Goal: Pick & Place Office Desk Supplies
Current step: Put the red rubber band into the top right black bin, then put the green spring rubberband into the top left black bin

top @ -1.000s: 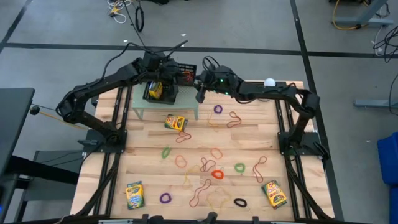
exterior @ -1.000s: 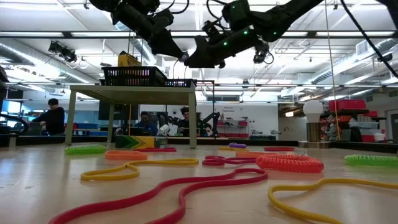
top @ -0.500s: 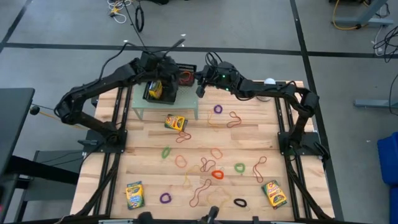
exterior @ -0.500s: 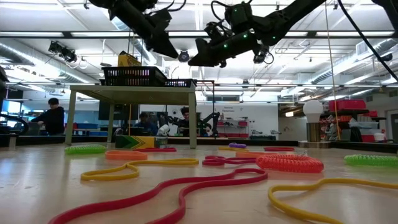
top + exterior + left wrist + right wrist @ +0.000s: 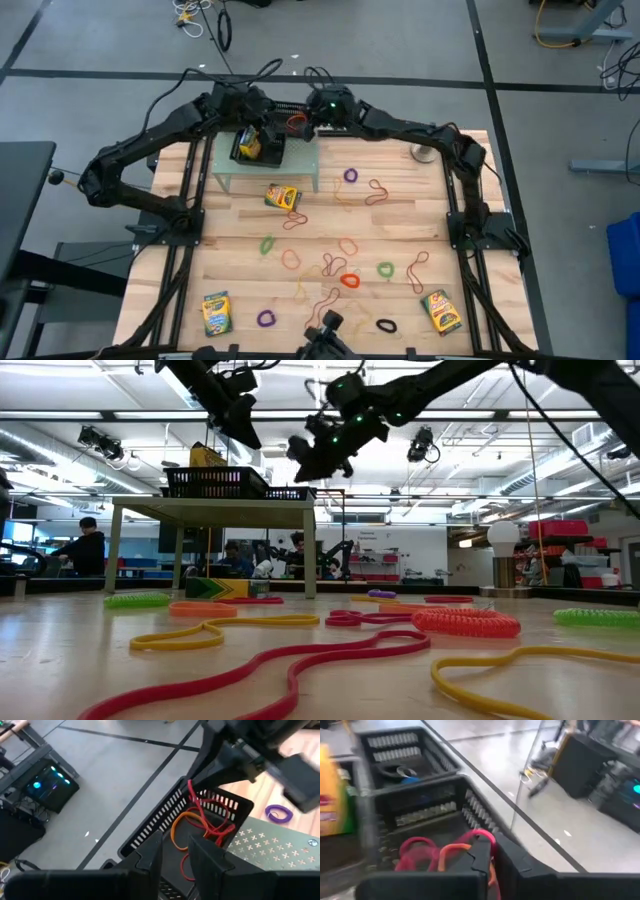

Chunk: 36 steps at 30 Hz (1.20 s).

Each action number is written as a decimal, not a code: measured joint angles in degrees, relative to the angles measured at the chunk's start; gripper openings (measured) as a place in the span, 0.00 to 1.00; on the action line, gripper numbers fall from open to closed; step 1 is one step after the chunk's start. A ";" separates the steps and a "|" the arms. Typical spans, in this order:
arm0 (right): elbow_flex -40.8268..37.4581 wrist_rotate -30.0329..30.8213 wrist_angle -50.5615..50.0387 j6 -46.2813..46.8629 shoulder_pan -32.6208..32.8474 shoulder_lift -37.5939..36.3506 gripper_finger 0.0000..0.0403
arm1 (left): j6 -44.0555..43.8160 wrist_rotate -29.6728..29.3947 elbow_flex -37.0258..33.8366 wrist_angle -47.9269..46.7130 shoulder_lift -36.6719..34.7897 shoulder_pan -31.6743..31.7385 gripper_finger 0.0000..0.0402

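You have a wooden worktop scattered with rubber bands across its middle and near half. Three crayon boxes lie flat on it: one beside the small stand at the far edge, one at each near corner.

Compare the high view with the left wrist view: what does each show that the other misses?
Only the high view shows the crayon boxes and the loose bands across the wooden table. The left wrist view shows more closely the red and orange bands lying inside the black mesh tray. Both show that tray, the shelf under it and a purple band.
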 joint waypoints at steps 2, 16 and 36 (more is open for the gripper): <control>3.26 0.53 -4.10 1.07 -0.11 1.59 0.11 | -0.64 -0.35 0.00 -0.64 0.00 0.00 0.25; 9.66 -4.15 -17.55 11.12 -0.63 1.34 0.57 | -1.27 -4.32 0.00 -2.34 -0.40 0.02 0.25; -31.63 6.29 -8.01 0.76 8.28 -32.80 0.04 | -15.52 16.69 -23.79 23.71 -19.34 -2.86 0.25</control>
